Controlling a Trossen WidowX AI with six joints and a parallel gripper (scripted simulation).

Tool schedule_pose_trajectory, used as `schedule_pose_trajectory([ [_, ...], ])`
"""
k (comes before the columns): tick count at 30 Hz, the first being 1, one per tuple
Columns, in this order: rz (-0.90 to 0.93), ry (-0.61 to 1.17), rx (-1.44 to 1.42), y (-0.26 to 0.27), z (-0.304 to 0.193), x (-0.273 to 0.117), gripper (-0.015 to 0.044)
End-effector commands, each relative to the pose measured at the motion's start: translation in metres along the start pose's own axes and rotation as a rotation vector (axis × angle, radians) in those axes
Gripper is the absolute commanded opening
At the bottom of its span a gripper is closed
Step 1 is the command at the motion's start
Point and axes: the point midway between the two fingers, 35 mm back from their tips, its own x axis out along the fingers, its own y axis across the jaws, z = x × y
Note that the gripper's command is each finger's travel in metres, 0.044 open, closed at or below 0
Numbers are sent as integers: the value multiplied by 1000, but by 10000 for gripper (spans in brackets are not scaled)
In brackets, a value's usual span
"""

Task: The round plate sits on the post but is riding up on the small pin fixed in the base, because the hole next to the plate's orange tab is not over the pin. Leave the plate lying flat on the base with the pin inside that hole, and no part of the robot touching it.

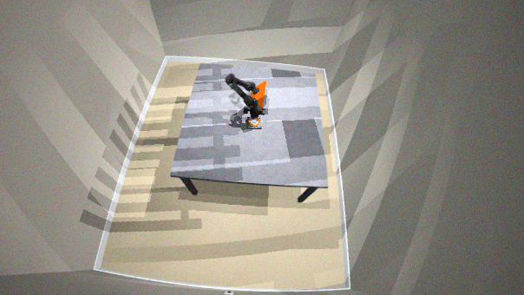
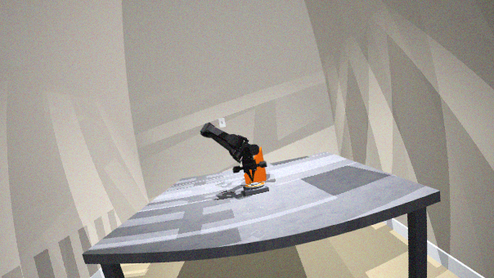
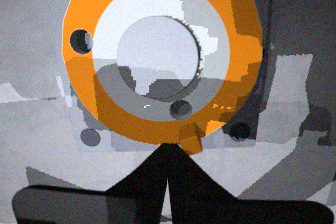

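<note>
Here the gripper (image 3: pixel 168 150), pressed together on nothing, works as a blunt pusher: its closed tip sits right at the tab (image 3: pixel 192 138) of the plate (image 3: pixel 162 70). The robot should nudge the tab sideways in small strokes so the hole (image 3: pixel 180 109) beside it swings over the pin, then lift off. The plate is an orange ring with a pale inner band, threaded on the post (image 3: pixel 157 55) over the grey base (image 3: pixel 282 95) on the table (image 2: pixel 327 202); the pin cannot be made out.

shut tool (image 3: pixel 168 150) (empty), beside orange tab (image 3: pixel 191 141)
</note>
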Motion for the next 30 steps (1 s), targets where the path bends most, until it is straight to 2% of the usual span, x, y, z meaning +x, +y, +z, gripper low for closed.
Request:
schedule_pose_trajectory([
  [1, -6, -3, 6, -9, 2, -1, 0],
  [30, -7, -4, 6, -35, 24, -5, 0],
])
